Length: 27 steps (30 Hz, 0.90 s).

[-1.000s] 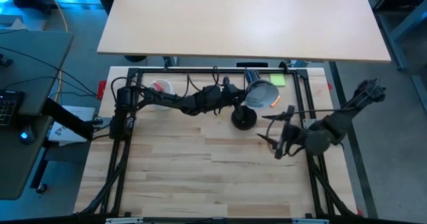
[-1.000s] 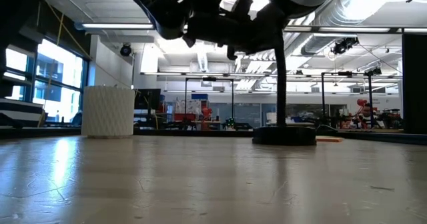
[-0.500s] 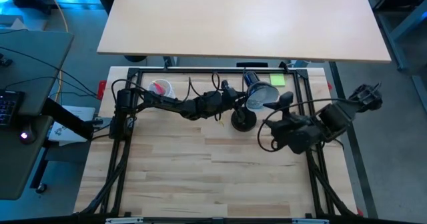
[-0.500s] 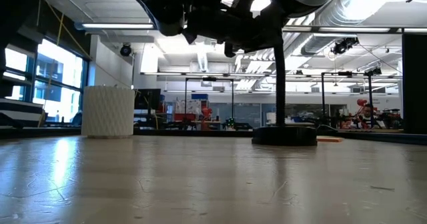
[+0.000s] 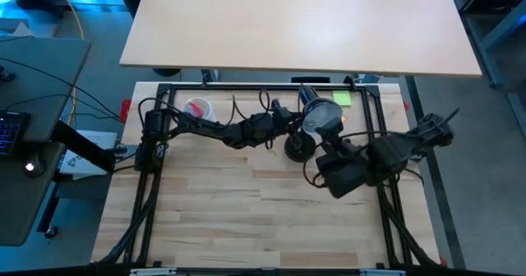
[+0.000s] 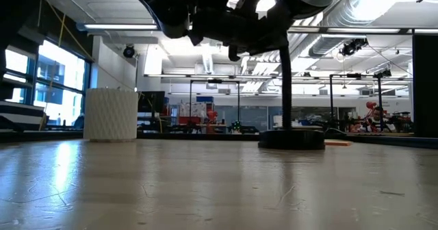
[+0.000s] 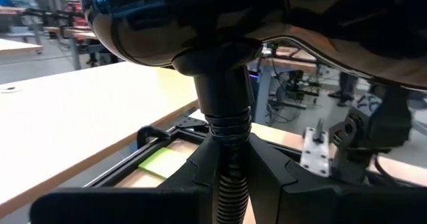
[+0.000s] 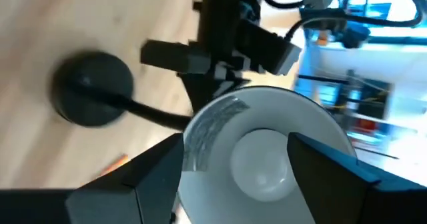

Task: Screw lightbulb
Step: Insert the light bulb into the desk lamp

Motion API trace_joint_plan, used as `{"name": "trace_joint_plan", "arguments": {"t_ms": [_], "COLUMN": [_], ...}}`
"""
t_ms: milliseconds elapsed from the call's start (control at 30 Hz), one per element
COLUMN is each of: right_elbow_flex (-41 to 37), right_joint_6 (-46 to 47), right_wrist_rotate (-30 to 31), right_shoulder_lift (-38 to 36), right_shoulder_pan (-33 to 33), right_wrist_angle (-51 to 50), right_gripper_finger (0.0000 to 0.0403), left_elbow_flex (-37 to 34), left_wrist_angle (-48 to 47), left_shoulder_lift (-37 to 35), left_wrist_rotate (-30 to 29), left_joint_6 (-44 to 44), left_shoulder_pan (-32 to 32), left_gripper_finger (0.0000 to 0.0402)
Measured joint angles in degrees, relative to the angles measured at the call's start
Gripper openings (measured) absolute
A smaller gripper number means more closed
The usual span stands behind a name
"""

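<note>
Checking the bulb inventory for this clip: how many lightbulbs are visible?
1. The lightbulb sits inside the lamp shade, between the right gripper's open fingers. Others may be hidden behind the arms.

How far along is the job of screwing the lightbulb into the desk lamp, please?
Done: the lightbulb already sits inside the lamp shade, and the left gripper is shut on the lamp's neck behind the shade, steadying it. In hand: the right gripper faces the shade, its fingers spread on either side of the bulb, not yet gripping. Left: closing on the bulb and twisting it tight.
</note>
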Motion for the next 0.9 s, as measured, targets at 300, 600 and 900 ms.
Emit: {"name": "trace_joint_plan", "arguments": {"t_ms": [300,600,900], "right_elbow_flex": [-1.65,-1.61,-1.63], "right_joint_6": [5.65,5.9,-0.92], "right_wrist_rotate": [8.98,0.44,-5.06], "right_shoulder_lift": [-0.41,-6.94,-5.11], "right_shoulder_pan": [-2.05,-5.86,-9.64], "right_wrist_angle": [-0.1,2.94,5.99], "right_gripper_finger": [0.0259,0.0259,0.0259], "left_elbow_flex": [-0.04,-0.04,-0.04], "left_wrist_angle": [0.97,1.43,1.96], "left_shoulder_lift": [0.06,0.06,0.06], "left_wrist_rotate": [-5.75,-5.83,-5.57], "left_joint_6": [1.73,2.05,2.13], "left_shoulder_pan": [-1.38,-1.34,-1.21], "left_gripper_finger": [0.0043,0.0044,0.0044]}}
